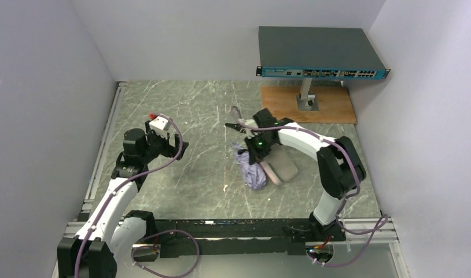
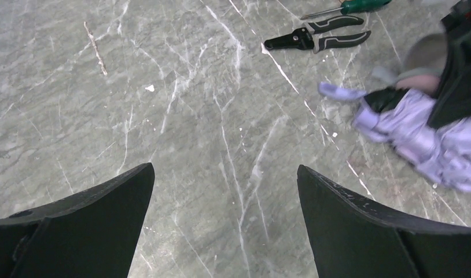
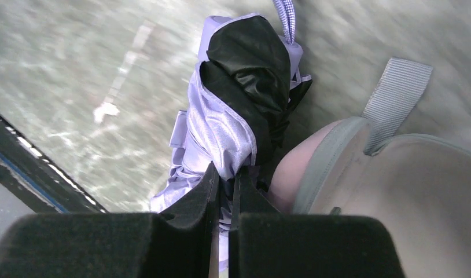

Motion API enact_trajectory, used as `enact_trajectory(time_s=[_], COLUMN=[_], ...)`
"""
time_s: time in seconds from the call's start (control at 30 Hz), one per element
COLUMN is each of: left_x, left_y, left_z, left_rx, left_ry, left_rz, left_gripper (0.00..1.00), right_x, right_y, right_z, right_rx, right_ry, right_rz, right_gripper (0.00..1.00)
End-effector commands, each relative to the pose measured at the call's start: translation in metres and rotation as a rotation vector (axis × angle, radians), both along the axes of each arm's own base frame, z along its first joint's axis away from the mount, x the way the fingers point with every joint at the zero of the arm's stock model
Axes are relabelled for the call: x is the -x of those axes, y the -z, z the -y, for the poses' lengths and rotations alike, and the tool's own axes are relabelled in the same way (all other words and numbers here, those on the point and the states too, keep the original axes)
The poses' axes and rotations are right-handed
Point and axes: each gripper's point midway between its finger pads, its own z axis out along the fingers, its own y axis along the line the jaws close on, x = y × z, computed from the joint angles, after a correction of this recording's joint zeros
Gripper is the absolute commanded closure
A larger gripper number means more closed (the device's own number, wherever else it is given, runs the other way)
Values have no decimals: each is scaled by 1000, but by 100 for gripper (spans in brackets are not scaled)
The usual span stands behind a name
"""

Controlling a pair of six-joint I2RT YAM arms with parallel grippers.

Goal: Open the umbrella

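Inward, right arm [image 1: 312, 141] bent, jaws pinching umbrella [image 3: 221, 124]

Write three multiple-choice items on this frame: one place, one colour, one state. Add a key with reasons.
1. Where is the umbrella?
A. mid-table, next to the fabric sleeve
B. in the far left corner
C. at the near edge, between the arm bases

2. What colour is the umbrella's lining?
A. red
B. black
C. green

3. What state is the left end effector in?
A. shut on the umbrella
B. shut, empty
C. open, empty

Key:
1 A: the top view shows it mid-table beside the sleeve.
2 B: the right wrist view shows black folds inside the lilac fabric.
3 C: its fingers stand wide apart with only marble between them. The right end effector is the one shut on the umbrella.
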Motion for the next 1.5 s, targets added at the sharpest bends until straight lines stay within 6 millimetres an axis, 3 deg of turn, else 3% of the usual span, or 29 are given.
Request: enact_trajectory(time_s=[0.0,0.17,0.4,0.53,0.6,0.67,0.77,0.9,1.07,1.3,1.4,1.47], left_x=[7,12,12,15,15,17,22,38,63,77,89,94], left_y=[0,0,14,11,11,10,-4,-23,-43,-78,-85,-88], left_z=[-1,-4,-22,-26,-28,-27,-14,12,38,69,88,94], left_rx=[-35,-101,-214,-233,-234,-213,-172,-139,-92,-94,-140,-142], left_ry=[27,55,34,44,30,40,116,307,526,679,773,812], left_rz=[-18,-22,-139,-138,-147,-149,-113,-47,30,167,230,231], left_gripper=[0,0,0,0,0,0,0,0,4,5,10,22], right_x=[-23,-55,-77,-79,-81,-80,-83,-76,-49,-26,-20,-25], right_y=[10,2,6,6,2,-13,-58,-116,-175,-219,-218,-214], right_z=[87,155,235,253,252,238,198,135,52,-26,-44,-49], right_rx=[121,119,157,167,147,65,-146,-352,-553,-635,-563,-474], right_ry=[119,244,299,281,272,251,190,26,-218,-539,-663,-704], right_rz=[61,113,127,141,147,152,215,323,418,698,829,954], right_gripper=[100,100,100,100,100,100,100,100,100,100,100,100])
